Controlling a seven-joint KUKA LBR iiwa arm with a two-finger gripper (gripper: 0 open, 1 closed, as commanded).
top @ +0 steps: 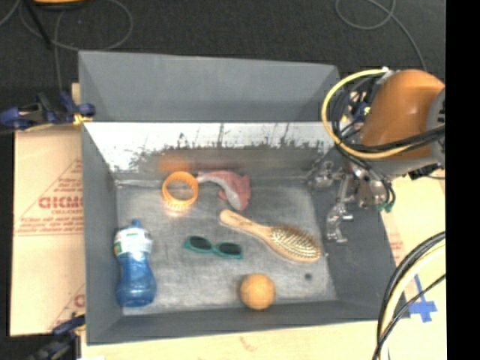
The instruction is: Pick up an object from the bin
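Wooden hairbrush, lying flat in the right half of the bin, handle pointing up-left toward the centre, bristle head at lower right; this is the thing nearest the gripper; the gripper hangs just right of the bristle head, over the foot of the bin's right wall, apart from the brush; whether it is wide or narrow cannot be told from this view; above it the wrist carries an orange cover ringed by looped cables; orange ball near the front wall, below the brush; green sunglasses left of the brush handle, near the middle of the floor; pink curved piece toward the back wall, above the handle; orange ring just beside it on the left; blue bottle with a white label, lying along the left wall, well apart from the gripper
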